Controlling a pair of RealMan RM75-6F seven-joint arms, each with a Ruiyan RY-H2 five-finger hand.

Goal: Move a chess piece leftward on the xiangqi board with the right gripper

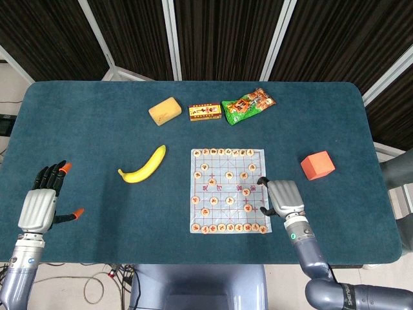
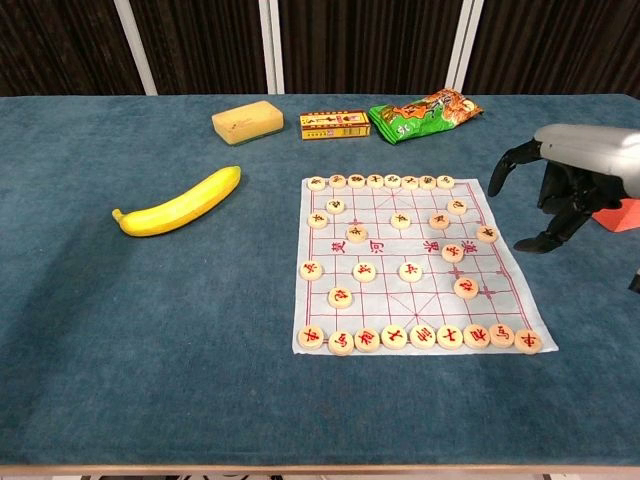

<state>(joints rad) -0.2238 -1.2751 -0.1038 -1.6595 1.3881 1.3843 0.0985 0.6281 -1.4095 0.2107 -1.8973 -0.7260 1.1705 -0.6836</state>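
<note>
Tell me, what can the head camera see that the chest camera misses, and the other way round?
Only the head view shows the left hand, open at the table's near left edge, plus the table's whole outline. The chest view adds nothing new; it just shows the piece markings closer. Both show the right hand, open at the xiangqi board's right edge, the banana, sponge, small box, snack bag and orange block.
</note>
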